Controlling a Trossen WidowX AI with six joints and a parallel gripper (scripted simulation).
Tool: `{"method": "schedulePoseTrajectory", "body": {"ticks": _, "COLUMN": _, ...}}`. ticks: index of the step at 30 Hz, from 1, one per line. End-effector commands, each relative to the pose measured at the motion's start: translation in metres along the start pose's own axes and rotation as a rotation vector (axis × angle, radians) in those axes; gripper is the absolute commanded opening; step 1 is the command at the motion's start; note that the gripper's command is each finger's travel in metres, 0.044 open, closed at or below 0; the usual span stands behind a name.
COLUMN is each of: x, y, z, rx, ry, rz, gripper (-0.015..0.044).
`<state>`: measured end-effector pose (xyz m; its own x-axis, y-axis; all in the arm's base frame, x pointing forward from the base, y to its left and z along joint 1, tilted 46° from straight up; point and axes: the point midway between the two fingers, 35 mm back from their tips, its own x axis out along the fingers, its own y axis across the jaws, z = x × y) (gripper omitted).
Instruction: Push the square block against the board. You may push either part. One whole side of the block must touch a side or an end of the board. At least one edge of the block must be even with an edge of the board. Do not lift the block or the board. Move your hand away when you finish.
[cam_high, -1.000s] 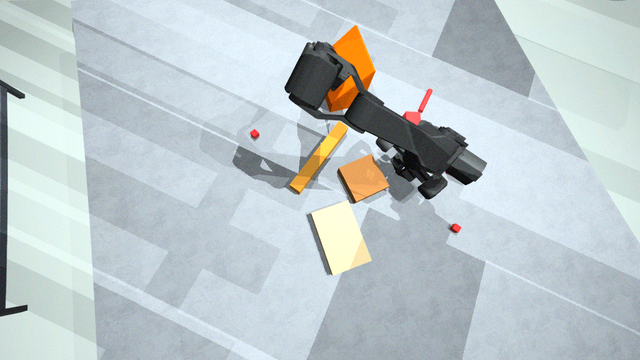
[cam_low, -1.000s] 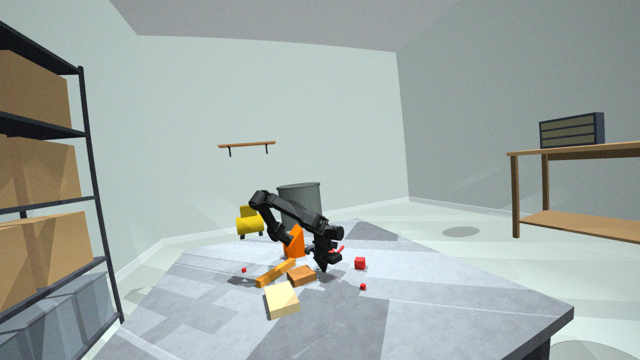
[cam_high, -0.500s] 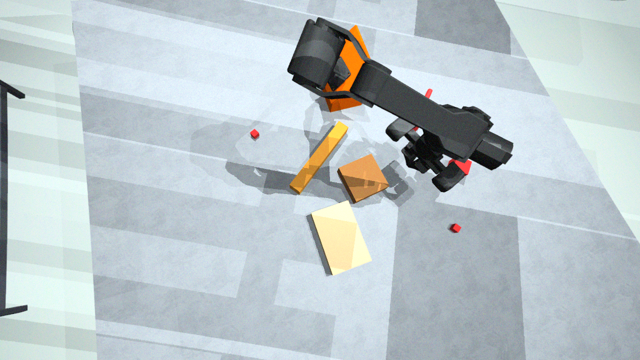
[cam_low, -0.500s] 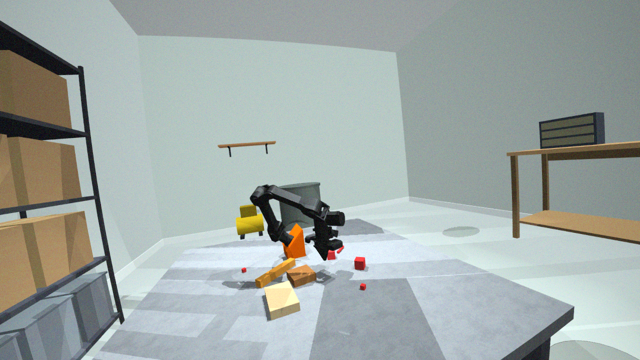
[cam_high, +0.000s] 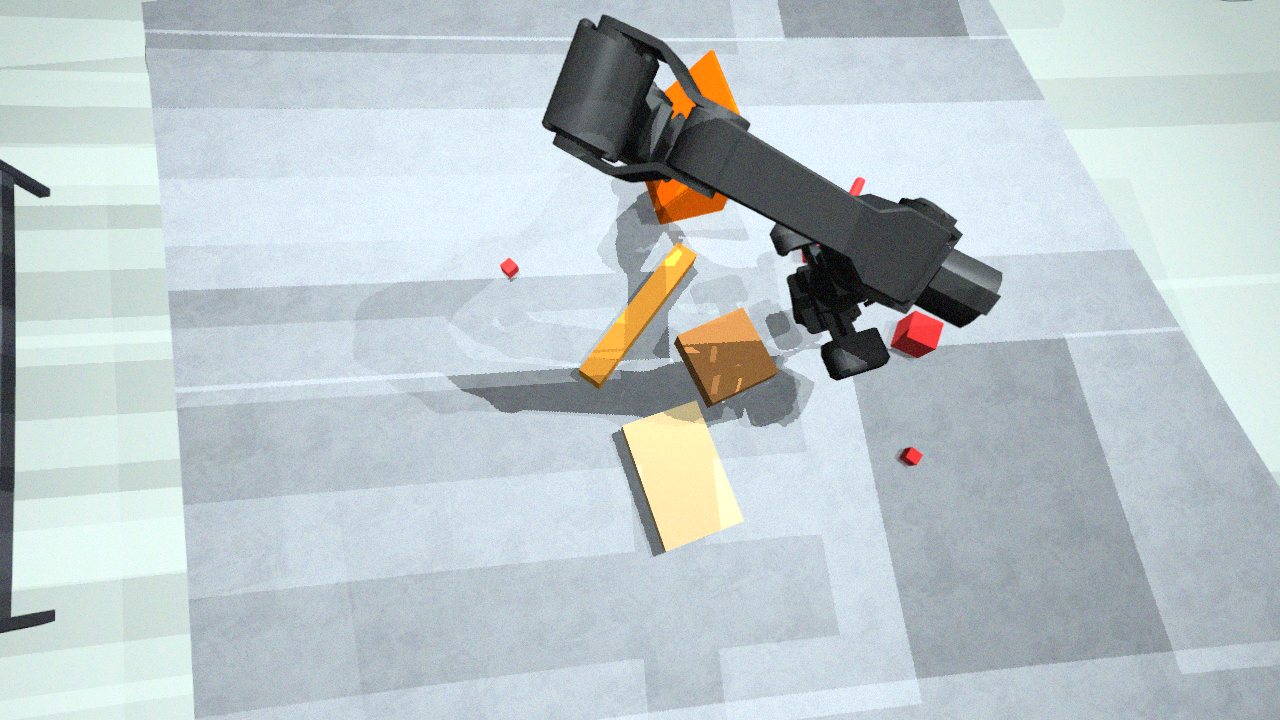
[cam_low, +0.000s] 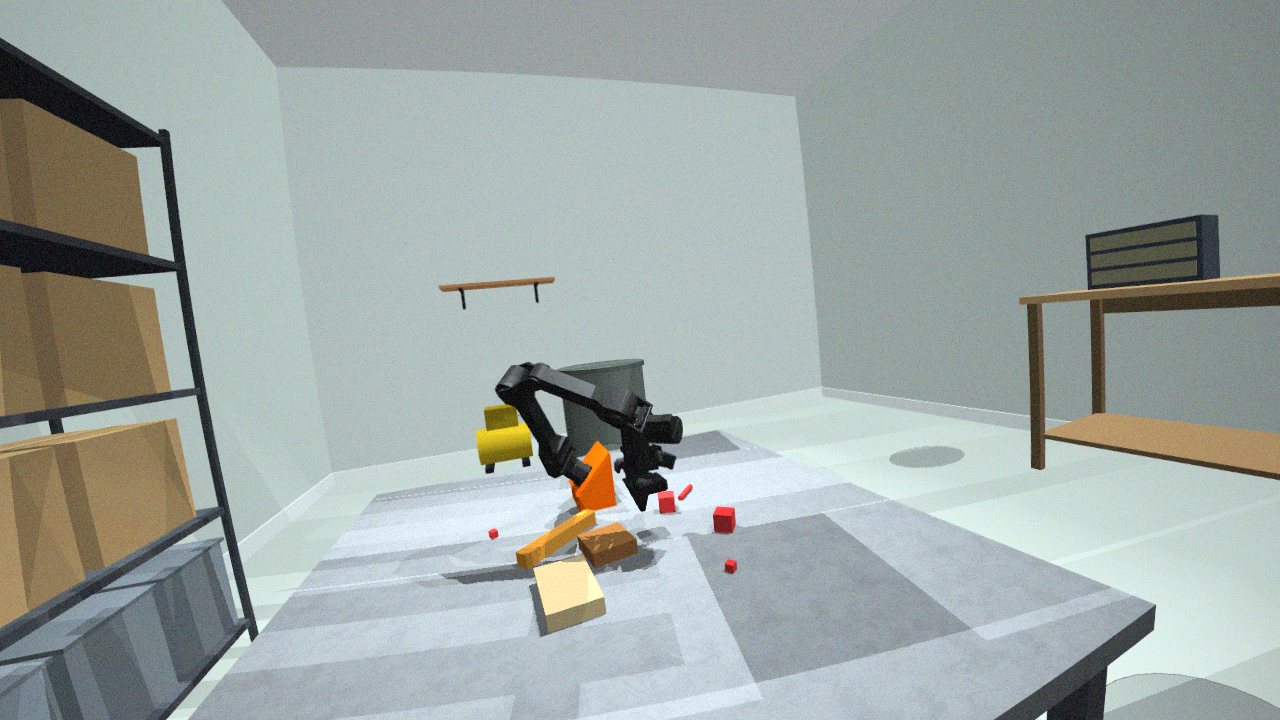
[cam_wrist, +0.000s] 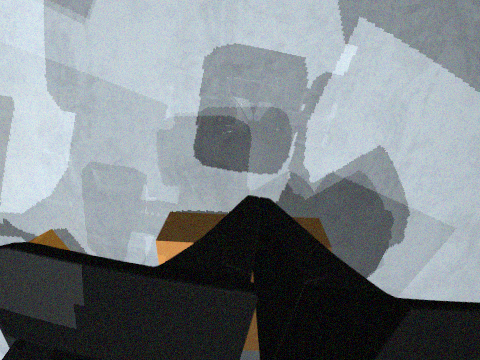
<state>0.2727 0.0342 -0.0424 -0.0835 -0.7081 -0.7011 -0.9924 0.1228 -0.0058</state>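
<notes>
Closed, with nothing between the fingers of the pincer (cam_high: 825, 300) (cam_low: 641, 503) (cam_wrist: 257, 200); tips pointing down above the counter (cam_high: 537, 626) (cam_low: 1109, 630) (cam_wrist: 400, 125), well in from every edge. From overhead, just beside it on the side of the counter's left edge, and a little toward the near edge, the brown square block (cam_high: 725, 355) (cam_low: 608, 543) (cam_wrist: 192, 227), flat and apart from the pincer. In the wrist view, partly hidden behind the fingers.

Beyond the block, toward the left edge, the amber bar (cam_high: 637, 315) (cam_low: 556, 539) (cam_wrist: 52, 240), slanting and apart from the block. Toward the near edge, the pale rectangular slab (cam_high: 682, 477) (cam_low: 570, 591), one corner close to the block, with no full side against it. Unclear which of these two counts as the board.

On the pincer's other side, toward the right edge, a larger red cube (cam_high: 917, 334) (cam_low: 724, 519); nearer the near edge, a small red cube (cam_high: 911, 456) (cam_low: 730, 565). Toward the far edge, a red rod (cam_high: 857, 186) (cam_low: 685, 491) and an orange wedge (cam_high: 716, 80) (cam_low: 601, 479), the latter partly behind the arm. Toward the left edge, past the bar, another small red cube (cam_high: 509, 267) (cam_low: 493, 533).
</notes>
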Motion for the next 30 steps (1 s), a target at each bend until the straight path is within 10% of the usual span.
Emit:
{"method": "schedulePoseTrajectory", "body": {"ticks": 1, "x": -0.002, "y": 0.006, "z": -0.007, "rx": 0.137, "ry": -0.005, "rz": 0.001, "gripper": 0.0}}
{"method": "schedulePoseTrajectory", "body": {"ticks": 30, "x": 0.0, "y": 0.056, "z": -0.053, "rx": 1.139, "ry": -0.001, "rz": 0.004, "gripper": 0.0}}
